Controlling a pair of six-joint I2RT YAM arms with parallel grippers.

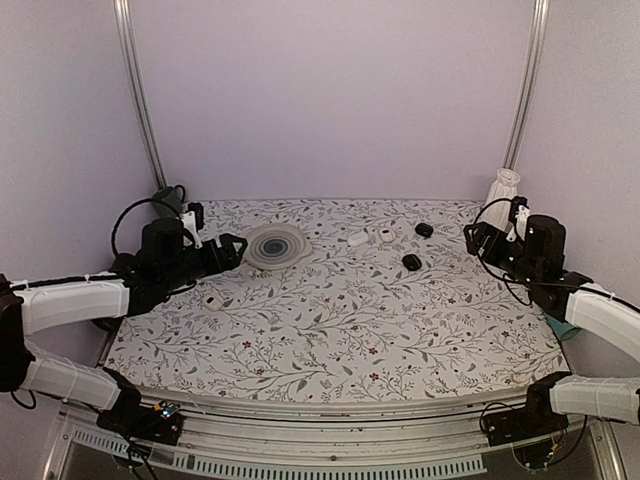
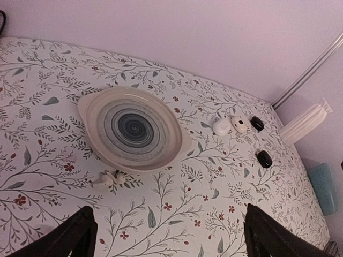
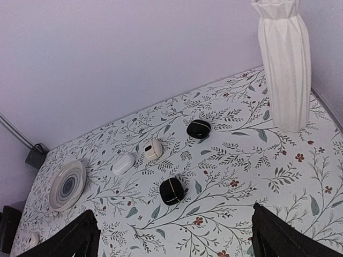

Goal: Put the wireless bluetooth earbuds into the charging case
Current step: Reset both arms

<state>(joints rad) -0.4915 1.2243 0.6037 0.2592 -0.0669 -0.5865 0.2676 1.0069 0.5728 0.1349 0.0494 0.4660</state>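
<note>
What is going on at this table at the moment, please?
Nothing is being handled yet. Both arms hover over the table, with the left hand and the right hand open and empty. The nearer black case and the farther black case lie shut, close to two white cases. Two small white pieces lie by the spiral plate. I can see no loose black earbuds.

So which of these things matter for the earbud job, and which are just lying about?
Job: small white earbuds beside plate, a white case.
Lying about: two black cases, other white case, plate, vase.
</note>
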